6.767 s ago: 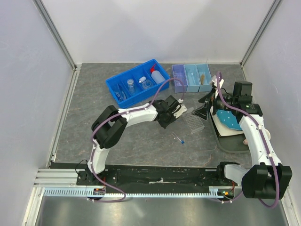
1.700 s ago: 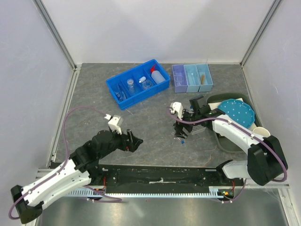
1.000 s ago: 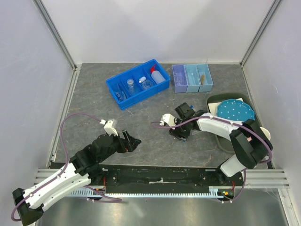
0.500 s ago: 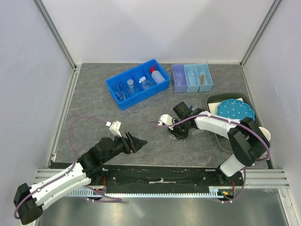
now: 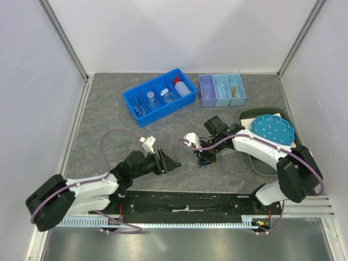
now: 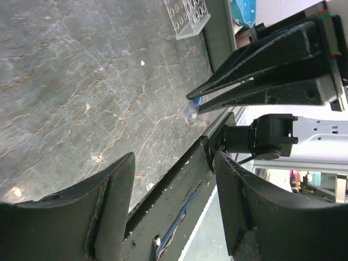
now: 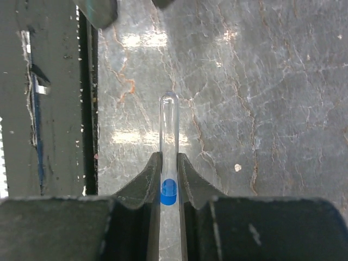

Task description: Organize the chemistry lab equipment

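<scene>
Blue-capped test tube [image 7: 169, 128], pinched by right tool [image 7: 169, 166] (at its cap), left tool [image 6: 174, 163] spread wide

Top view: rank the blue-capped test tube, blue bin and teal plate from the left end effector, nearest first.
1. blue-capped test tube, just right of the left end effector
2. blue bin, behind it
3. teal plate, far right

Test tube [image 7: 169, 125] in right hand [image 7: 169, 161]; bin [image 5: 166, 112] behind-left; plate [image 5: 273, 128] to right.
</scene>
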